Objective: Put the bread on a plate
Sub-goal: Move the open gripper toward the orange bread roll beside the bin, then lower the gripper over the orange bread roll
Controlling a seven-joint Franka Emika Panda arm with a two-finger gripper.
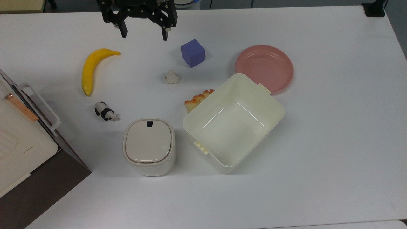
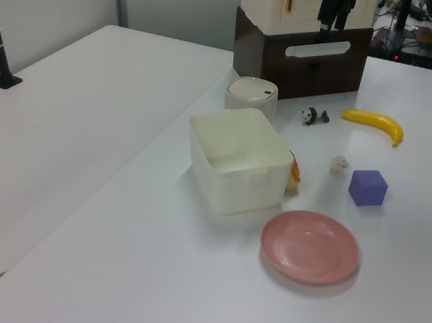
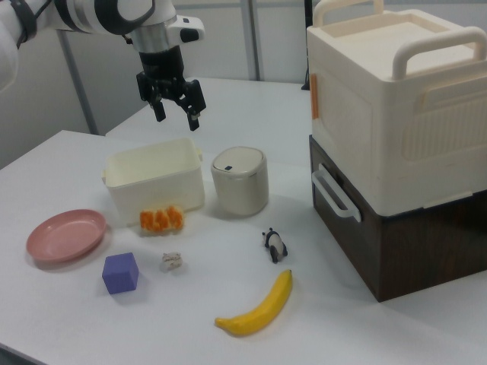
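Boxes (image 3: 388,144) stacked one on the other sit at the top view's far left, a cream one with handles on a dark brown one. Next comes a yellow banana (image 1: 90,69), and below it in the top view a tiny panda toy (image 1: 106,112). Up high near the top edge of the top view hangs my gripper (image 1: 144,33). Its two black fingers (image 1: 123,31) are spread wide apart and hold nothing. It is up in the air, well apart from the bread.

Below, near the middle of the top view, stands a small cream bin (image 1: 149,146) with its lid on. Right of the bin is a big cream tub (image 1: 233,122), open on top, with nothing inside. A small white lumpy ball (image 1: 172,77) lies on the white table (image 1: 334,133) between the banana and the tub. Just above it in the top view sits a purple cube (image 1: 192,52).

The bread (image 1: 197,99) lies on the table, pressed against the tub's upper left wall in the top view. In the right view I see its orange top (image 3: 160,218) in front of the tub.

Last, to the right in the top view, is the pink plate (image 1: 264,67). It has nothing on it. It lies just beside the tub's far corner.
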